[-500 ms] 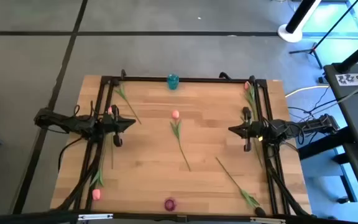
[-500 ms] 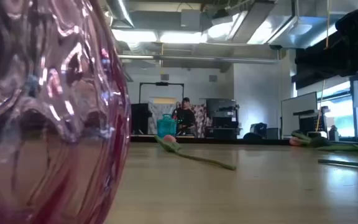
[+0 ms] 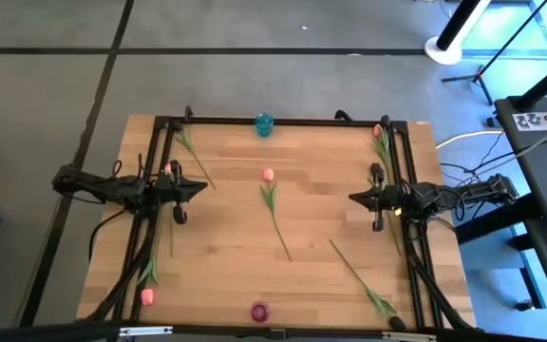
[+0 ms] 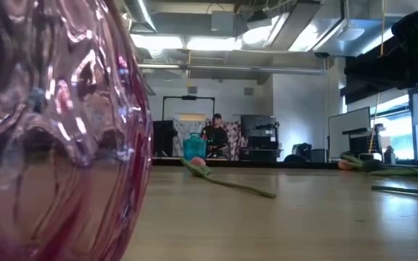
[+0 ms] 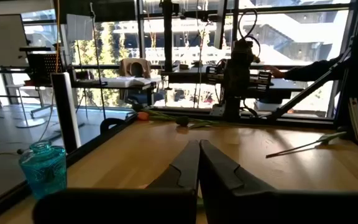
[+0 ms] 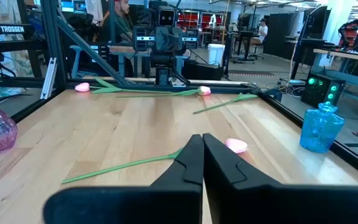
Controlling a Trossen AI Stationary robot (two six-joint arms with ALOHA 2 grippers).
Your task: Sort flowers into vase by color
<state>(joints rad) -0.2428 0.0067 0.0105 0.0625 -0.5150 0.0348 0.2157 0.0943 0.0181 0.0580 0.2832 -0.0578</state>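
Observation:
Several green-stemmed flowers lie flat on the wooden table. One pink-headed flower (image 3: pixel 274 211) lies at the centre, also seen as the flower (image 6: pixel 142 161) in the right wrist view. Another pink-headed flower (image 3: pixel 380 141) lies at the far right, one (image 3: pixel 147 285) at the near left, and one (image 3: pixel 183 152) at the far left. A long stem (image 3: pixel 357 277) lies at the near right; its head does not show. My left gripper (image 3: pixel 202 188) hovers shut at mid-left, and my right gripper (image 3: pixel 353 198) hovers shut at mid-right. Both point toward the central flower, apart from it.
A blue glass vase (image 3: pixel 264 123) stands at the middle of the far edge, and a pink glass vase (image 3: pixel 259 312) at the middle of the near edge, filling the low view's left (image 4: pixel 56 138). A black frame (image 3: pixel 283 121) rims the table. A person (image 4: pixel 216 136) is in the room beyond.

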